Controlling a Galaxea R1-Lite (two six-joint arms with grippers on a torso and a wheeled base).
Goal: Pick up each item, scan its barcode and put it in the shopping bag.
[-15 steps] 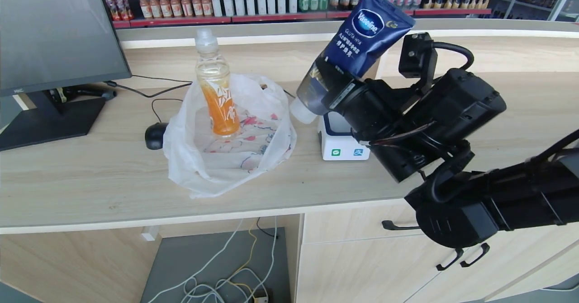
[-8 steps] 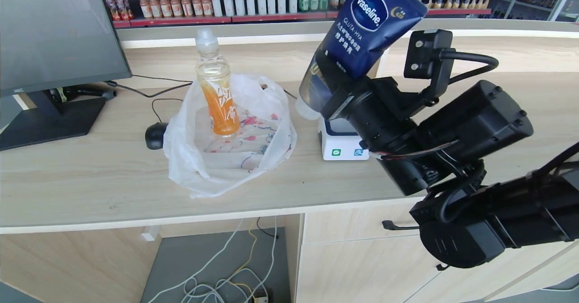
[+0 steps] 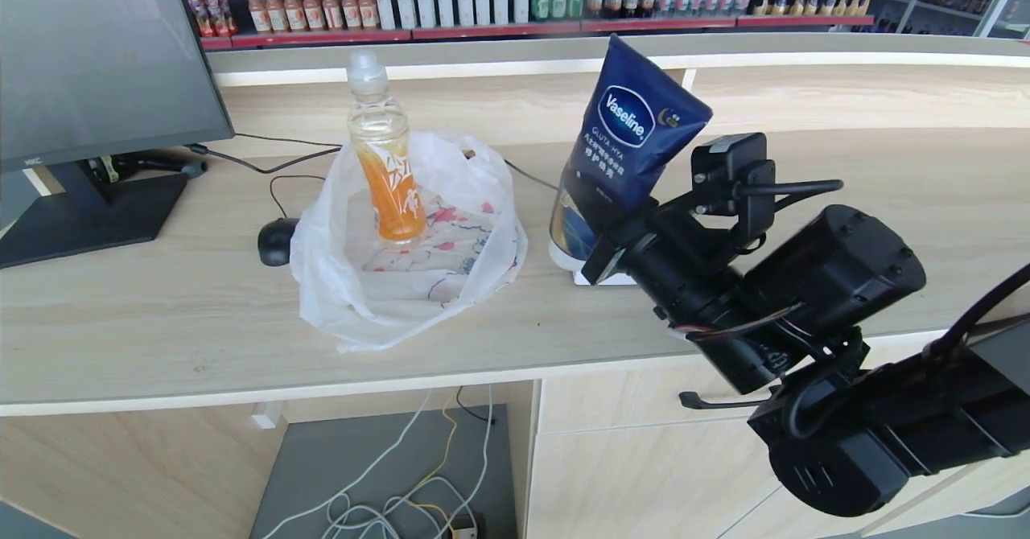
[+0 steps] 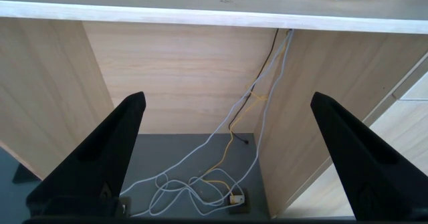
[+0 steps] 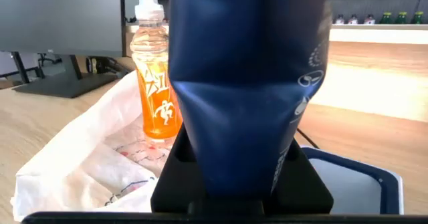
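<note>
At the checkout counter [image 3: 161, 314], the right gripper [image 3: 613, 243] is clamped on the lower part of a blue tube [image 3: 632, 141], which is near upright with its cap end down. The cap end is right at the white scanner [image 5: 364, 177]; touching or not, can't tell. Just left of it, a white shopping bag [image 3: 402, 290] lies open with an orange drink bottle [image 3: 386, 161] upright inside. A mouse [image 3: 276, 241] is beside the bag, a monitor [image 3: 96, 48] far left. The left gripper [image 4: 227, 103] is below the counter edge, fingers spread wide, empty, above floor cables [image 4: 221, 184].
</note>
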